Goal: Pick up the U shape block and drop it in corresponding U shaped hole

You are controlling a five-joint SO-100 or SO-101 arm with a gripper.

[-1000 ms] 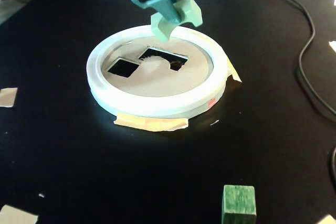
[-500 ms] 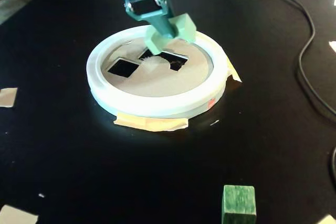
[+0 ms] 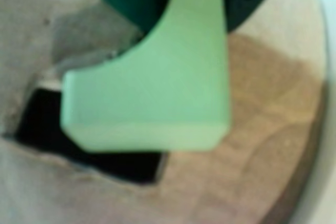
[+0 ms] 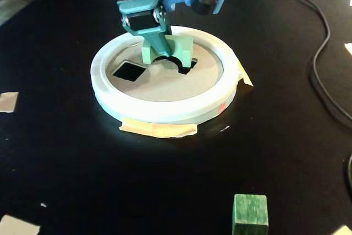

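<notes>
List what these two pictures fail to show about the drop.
- U shaped hole: mostly covered by the U shape block in the fixed view, so alignment is unclear.
- Tool: fingertips cut off by the top edge in the wrist view.
- Wrist view: blurred, hole outline indistinct.

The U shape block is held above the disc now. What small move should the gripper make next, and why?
Probably a small lowering with a slight alignment, then release. In the fixed view the gripper holds the U shape block upright, right at the U shaped hole. The wrist view shows the block's lower end over a dark opening but partly over the tan disc, so it seems not yet seated.
</notes>
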